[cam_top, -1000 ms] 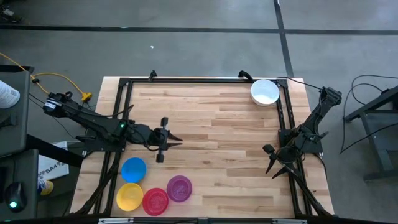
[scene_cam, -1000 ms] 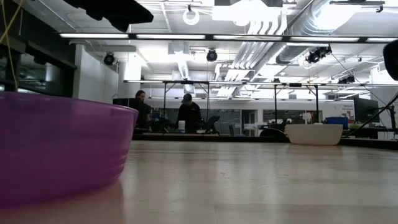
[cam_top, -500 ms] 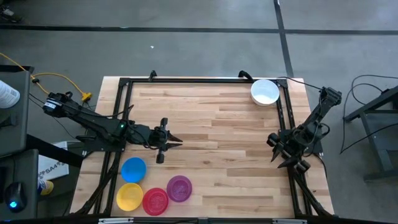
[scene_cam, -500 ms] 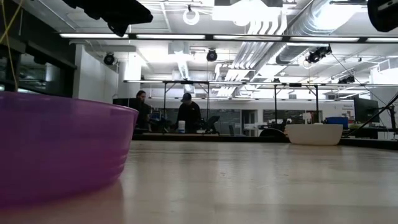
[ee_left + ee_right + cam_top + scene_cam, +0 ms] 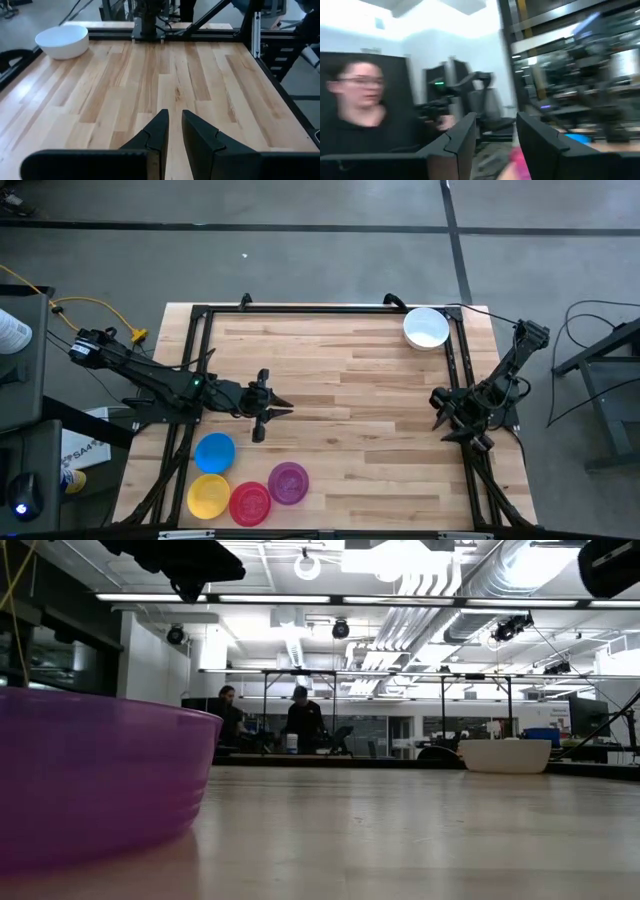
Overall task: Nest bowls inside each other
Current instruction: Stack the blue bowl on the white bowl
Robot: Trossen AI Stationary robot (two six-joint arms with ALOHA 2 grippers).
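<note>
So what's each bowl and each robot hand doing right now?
White bowl: alone at the table's far right corner, upright, empty.
Blue bowl: near left, empty, not nested.
Yellow bowl: near edge, empty, touching the red one.
Red bowl: near edge, empty.
Purple bowl: beside red, empty.
Left gripper: slightly open, holding nothing.
Right gripper: open, empty, at the right edge.

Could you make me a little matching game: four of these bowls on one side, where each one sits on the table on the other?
Places as seen from overhead.

Things:
1. white bowl
2. blue bowl
3. yellow bowl
4. purple bowl

Places:
A. nearest the bottom left corner of the table
B. alone by the top right corner
C. right end of the coloured group, beside the red bowl
D. just above the yellow one

Pairs: 1-B, 2-D, 3-A, 4-C
</note>
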